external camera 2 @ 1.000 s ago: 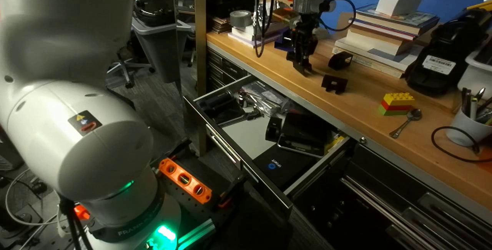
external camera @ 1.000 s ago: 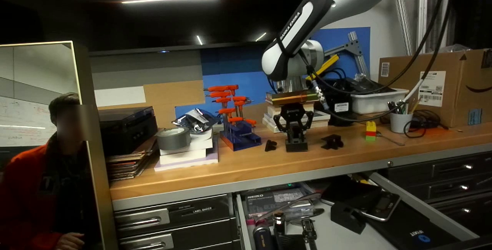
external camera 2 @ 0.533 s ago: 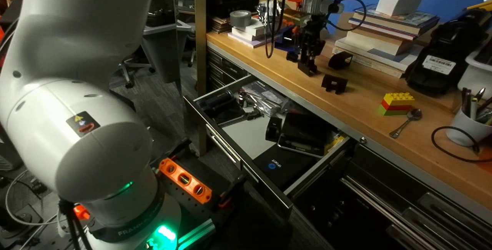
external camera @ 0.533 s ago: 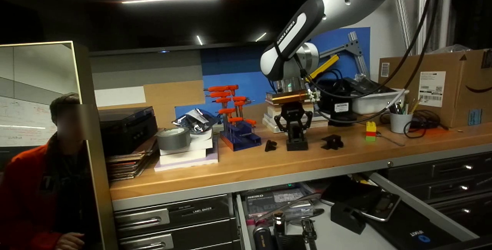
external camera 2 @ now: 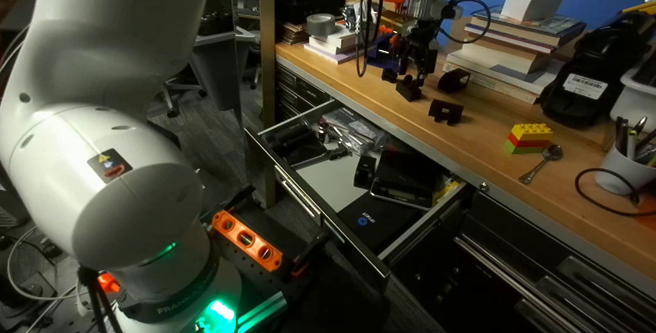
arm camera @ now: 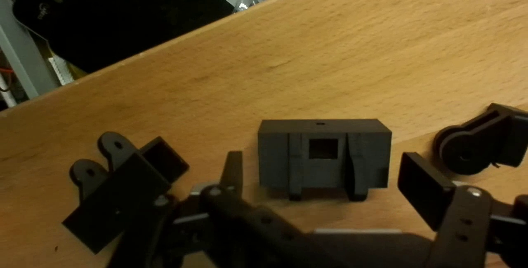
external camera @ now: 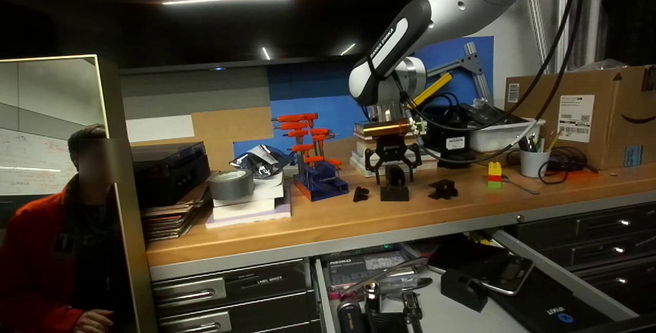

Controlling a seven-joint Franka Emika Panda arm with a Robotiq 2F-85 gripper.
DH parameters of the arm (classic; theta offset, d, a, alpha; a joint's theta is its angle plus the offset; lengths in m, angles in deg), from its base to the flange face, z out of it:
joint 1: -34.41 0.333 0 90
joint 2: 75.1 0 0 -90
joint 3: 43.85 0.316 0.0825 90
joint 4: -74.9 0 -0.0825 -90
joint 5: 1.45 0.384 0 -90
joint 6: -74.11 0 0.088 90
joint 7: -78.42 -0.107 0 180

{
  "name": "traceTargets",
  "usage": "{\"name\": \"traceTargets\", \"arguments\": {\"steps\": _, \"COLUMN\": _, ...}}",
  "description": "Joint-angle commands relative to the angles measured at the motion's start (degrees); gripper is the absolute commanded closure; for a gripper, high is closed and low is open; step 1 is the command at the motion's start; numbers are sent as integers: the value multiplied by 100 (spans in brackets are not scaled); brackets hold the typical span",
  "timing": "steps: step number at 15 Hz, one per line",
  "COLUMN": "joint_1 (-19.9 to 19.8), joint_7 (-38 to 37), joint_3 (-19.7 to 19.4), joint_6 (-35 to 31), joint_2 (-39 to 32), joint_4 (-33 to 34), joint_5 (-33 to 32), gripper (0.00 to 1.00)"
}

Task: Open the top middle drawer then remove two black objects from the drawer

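Above the desk (external camera: 328,217): the pincer (external camera: 394,181) points downward at the end of the arm (external camera: 453,20), its fingers (arm camera: 425,189) spread well apart.
Ribbed black block (arm camera: 324,156): standing on the desk; the wrist view frames it between the fingers, with bare wood showing on either side. Whether the tips reach down to its level, I cannot tell.
Lugged black piece (arm camera: 119,198): on the desk, near the ribbed block.
Rounded black piece (arm camera: 462,150): on the desk, to the ribbed block's opposite side.
Curved black piece (external camera 2: 453,80): on the desk, just beside a stack of books (external camera 2: 502,56).
Top middle drawer (external camera 2: 330,184): pulled out, silver handle bar (external camera 2: 298,194) along its front.
Inside the drawer: a dark block (external camera: 464,289) near a silver-edged device (external camera: 510,274) and a flat black case (external camera: 548,297); a NEIKO box (external camera: 369,266) lies toward the back.
Task's two black objects: which of these pieces are meant, I cannot tell.
Elsewhere on the desk: yellow, red and green toy bricks (external camera 2: 528,138) with a spoon (external camera 2: 552,152) beside them; a blue holder (external camera: 323,184) with orange-handled tools (external camera: 297,118).
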State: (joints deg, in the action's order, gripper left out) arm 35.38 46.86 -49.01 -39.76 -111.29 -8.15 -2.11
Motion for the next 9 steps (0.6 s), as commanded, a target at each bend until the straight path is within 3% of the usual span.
{"name": "traceTargets", "arguments": {"steps": 1, "joint_1": 73, "joint_7": -221, "joint_3": -111, "joint_6": 153, "joint_2": 225, "joint_4": -20, "joint_5": 87, "gripper": 0}}
{"name": "traceTargets", "arguments": {"steps": 9, "joint_1": 315, "joint_7": -1161, "joint_3": -126, "joint_6": 49, "joint_2": 1508, "joint_4": -1291, "joint_5": -75, "gripper": 0}}
